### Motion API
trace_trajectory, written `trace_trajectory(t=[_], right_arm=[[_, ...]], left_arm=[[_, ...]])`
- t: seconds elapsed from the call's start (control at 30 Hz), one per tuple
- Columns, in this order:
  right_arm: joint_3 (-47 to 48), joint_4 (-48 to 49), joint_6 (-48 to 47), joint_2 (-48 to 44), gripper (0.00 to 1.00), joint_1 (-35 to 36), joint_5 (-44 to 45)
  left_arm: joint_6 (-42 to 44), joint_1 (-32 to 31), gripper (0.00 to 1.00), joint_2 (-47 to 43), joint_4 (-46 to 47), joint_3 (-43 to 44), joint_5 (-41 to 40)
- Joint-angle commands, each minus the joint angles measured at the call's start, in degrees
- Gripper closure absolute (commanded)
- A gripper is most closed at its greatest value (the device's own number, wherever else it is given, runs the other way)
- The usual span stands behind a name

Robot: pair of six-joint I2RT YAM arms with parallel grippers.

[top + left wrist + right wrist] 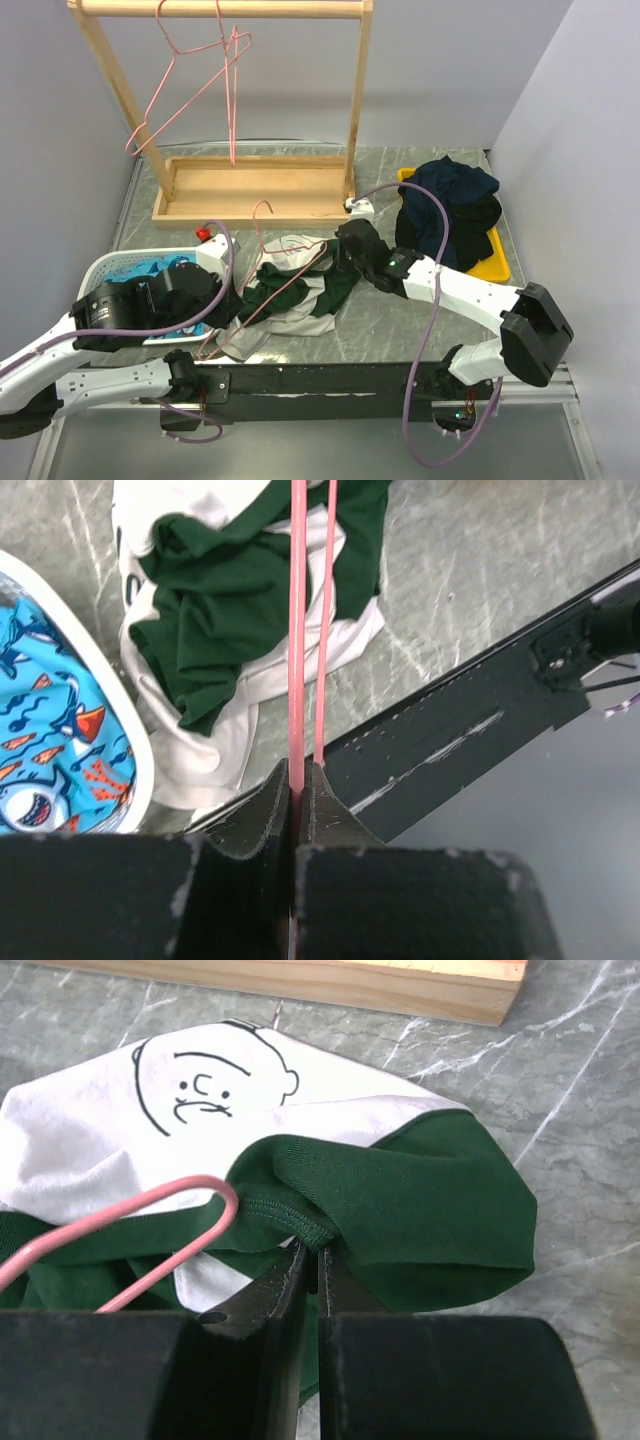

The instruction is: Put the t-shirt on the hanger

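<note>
Presently, one dark green and pale grey-white cotton t-shirt (pixel 300 290), crumpled on the grey marbled table (pixel 400 330) at the centre of the top view, with its line-drawn cartoon face upward at the upper left of the right wrist view. One thin pink wire hanger (pixel 297 630), triangular, lies slantwise across the t-shirt with its hook toward the wooden rack (pixel 250 190). The left gripper (pixel 300 780) is clamped on the wire, which runs straight up the middle of the left wrist view from between its pads. The right gripper (pixel 318 1260) is pinched on a stitched green edge of the t-shirt at lower centre of its view; whether collar, sleeve or hem cannot be told. Step in hand, by judgement: both holds are set and the hanger is not yet inside the garment. The next move calls for lifting that edge to open a mouth, then steering one hanger shoulder in without snagging loose folds.
</note>
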Motion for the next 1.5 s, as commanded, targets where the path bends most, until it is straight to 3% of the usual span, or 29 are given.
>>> trace_trajectory(t=[0.0, 0.63, 0.8, 1.07, 1.2, 1.4, 1.47], right_arm=[[4.1, -4.8, 0.0, 1.0, 0.92, -1.3, -1.5], [8.6, -9.2, -0.4, 1.7, 0.98, -4.7, -6.4], [9.0, -9.4, -1.3, 1.0, 1.00, -4.8, -9.7], [17.3, -15.3, -4.7, -2.9, 1.00, -4.7, -16.7], [23.4, -17.5, -5.1, -4.3, 1.00, -4.7, -25.3], [30.1, -20.1, -5.1, -4.9, 1.00, -4.4, -29.6], [30.9, -19.5, -4.8, -4.9, 1.00, -4.3, -34.6]], left_arm=[[0.7, -0.3, 0.99, 0.8, -1.2, 2.1, 0.6], [3.4, -0.4, 0.99, 5.3, 2.5, 2.3, 3.5], [3.3, -0.6, 0.99, 5.9, 3.4, 2.0, -0.1], [8.6, -1.8, 0.99, 10.0, 14.0, -1.2, -1.9], [10.2, -3.8, 0.99, 10.9, 20.7, -2.9, -5.1], [7.3, -6.5, 0.99, 9.0, 29.5, -6.8, -13.9], [6.8, -6.6, 0.99, 7.9, 32.7, -8.8, -14.6]])
